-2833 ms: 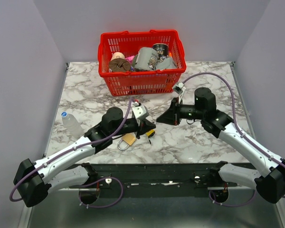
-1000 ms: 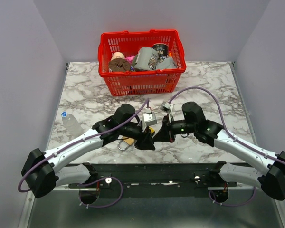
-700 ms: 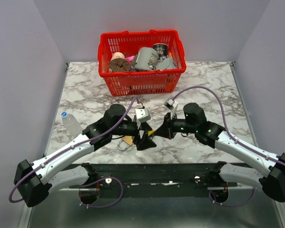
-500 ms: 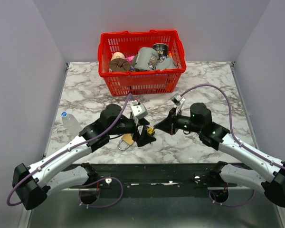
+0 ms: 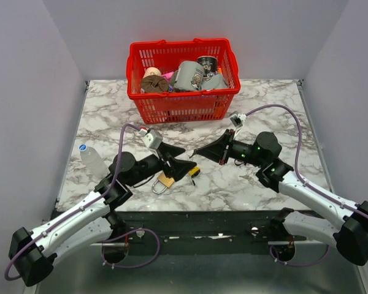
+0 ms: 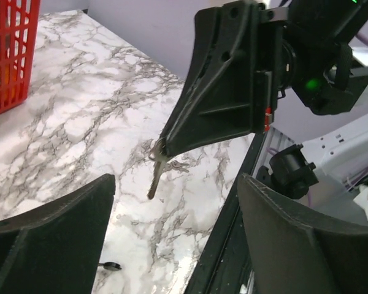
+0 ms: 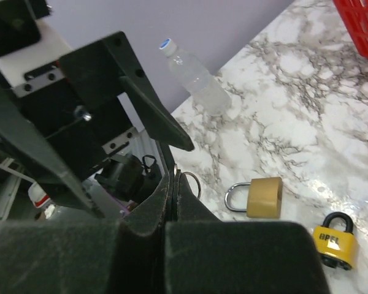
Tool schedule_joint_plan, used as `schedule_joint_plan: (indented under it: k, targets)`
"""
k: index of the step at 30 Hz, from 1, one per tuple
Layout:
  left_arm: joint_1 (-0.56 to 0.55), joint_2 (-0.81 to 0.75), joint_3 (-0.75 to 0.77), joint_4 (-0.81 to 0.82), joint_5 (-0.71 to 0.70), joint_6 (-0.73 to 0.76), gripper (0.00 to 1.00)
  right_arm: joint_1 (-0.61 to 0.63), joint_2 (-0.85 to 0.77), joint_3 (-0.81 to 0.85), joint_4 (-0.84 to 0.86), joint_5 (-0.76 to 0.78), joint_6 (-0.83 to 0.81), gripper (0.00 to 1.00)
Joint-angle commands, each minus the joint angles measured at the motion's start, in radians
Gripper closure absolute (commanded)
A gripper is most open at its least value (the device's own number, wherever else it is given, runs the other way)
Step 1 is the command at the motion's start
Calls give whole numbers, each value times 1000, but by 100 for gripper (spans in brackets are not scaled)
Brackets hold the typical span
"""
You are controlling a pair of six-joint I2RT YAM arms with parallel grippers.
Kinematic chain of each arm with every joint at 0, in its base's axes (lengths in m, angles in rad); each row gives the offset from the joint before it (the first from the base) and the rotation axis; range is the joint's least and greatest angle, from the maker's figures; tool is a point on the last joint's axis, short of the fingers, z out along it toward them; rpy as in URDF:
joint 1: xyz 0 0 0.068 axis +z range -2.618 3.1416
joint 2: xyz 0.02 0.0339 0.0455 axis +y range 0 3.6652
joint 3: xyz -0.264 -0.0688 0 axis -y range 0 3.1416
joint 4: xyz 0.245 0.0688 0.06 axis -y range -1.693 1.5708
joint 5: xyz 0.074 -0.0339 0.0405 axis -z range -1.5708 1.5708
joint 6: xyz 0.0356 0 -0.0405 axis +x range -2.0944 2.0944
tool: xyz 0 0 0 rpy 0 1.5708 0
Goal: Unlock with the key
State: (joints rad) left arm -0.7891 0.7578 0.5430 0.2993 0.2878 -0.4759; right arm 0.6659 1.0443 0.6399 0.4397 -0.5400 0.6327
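Note:
The key (image 6: 154, 182), a slim grey metal blade with a small ring (image 7: 190, 180), hangs from the tips of my right gripper (image 5: 197, 150), which is shut on its head. The right gripper (image 7: 173, 177) hovers above the marble table. The small yellow-and-black padlock (image 5: 194, 172) lies flat on the table below, held by nothing; it also shows in the right wrist view (image 7: 335, 240). My left gripper (image 5: 187, 155) faces the right one, open and empty. In the left wrist view the left gripper (image 6: 176, 184) frames the hanging key without touching it.
A larger brass padlock (image 5: 165, 180) lies just left of the yellow one. A clear bottle with a blue cap (image 5: 91, 160) lies near the table's left edge. A red basket (image 5: 183, 107) of assorted items stands at the back. The table's front edge runs close below the padlocks.
A second ago both grippers met low over the yellow padlock. The left gripper has opened and drawn back to the left; the right has pulled up and back, still gripping the key.

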Motion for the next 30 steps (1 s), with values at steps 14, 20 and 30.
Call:
schedule_joint_plan:
  k: [14, 20, 30]
  targets:
    - [4, -51, -140, 324, -85, -260, 33, -9, -3, -36, 284, -170, 162, 99]
    - [2, -20, -152, 386, -44, -303, 42, -9, -13, -43, 291, -170, 165, 99]
    - [2, 11, -156, 394, -4, -317, 54, -9, -20, -32, 251, -172, 133, 99]
